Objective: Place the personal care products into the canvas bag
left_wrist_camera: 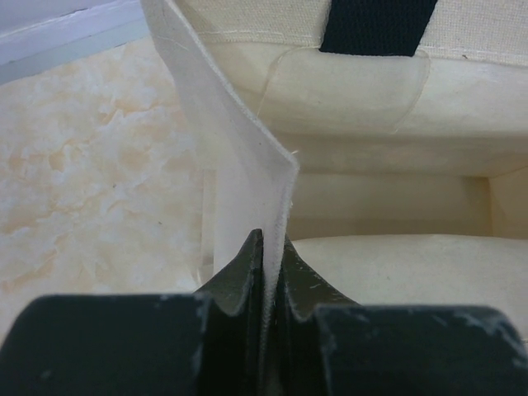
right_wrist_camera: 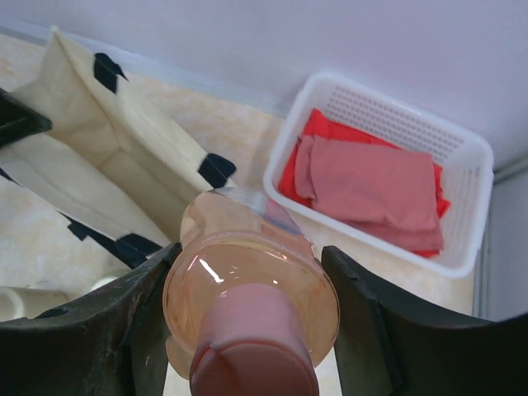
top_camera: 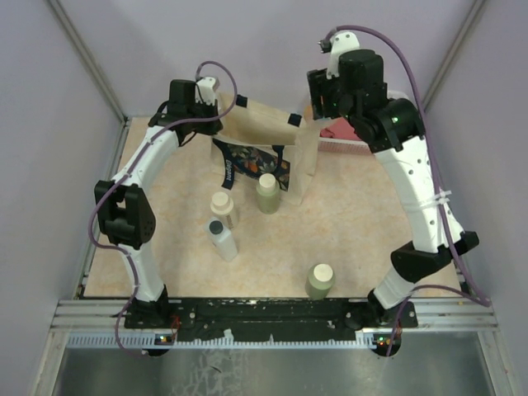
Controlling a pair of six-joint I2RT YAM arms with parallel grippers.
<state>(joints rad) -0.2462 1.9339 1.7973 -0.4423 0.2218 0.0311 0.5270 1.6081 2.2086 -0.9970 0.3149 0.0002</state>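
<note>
Top view: the canvas bag (top_camera: 307, 165) stands open at the far middle of the table (top_camera: 363, 223). The left gripper (top_camera: 206, 114) is at its left rim and the right gripper (top_camera: 327, 95) hangs over its right end. Four bottles stand outside the bag. The olive-green bottle (top_camera: 266, 192) and the beige bottle (top_camera: 223, 206) are just in front of it, with the white bottle (top_camera: 221, 239) nearer. A second olive-green bottle (top_camera: 320, 280) is well apart, by the near edge.

Left wrist: jaws pinched tight on the bag's canvas rim (left_wrist_camera: 247, 165). The interior looks bare as far as it shows.

Right wrist: jaws narrowed on the peach-pink flask (right_wrist_camera: 247, 285), held above the table just beside the bag's mouth. A white basket (right_wrist_camera: 466, 177) of red cloth (right_wrist_camera: 326, 132) sits beyond.
</note>
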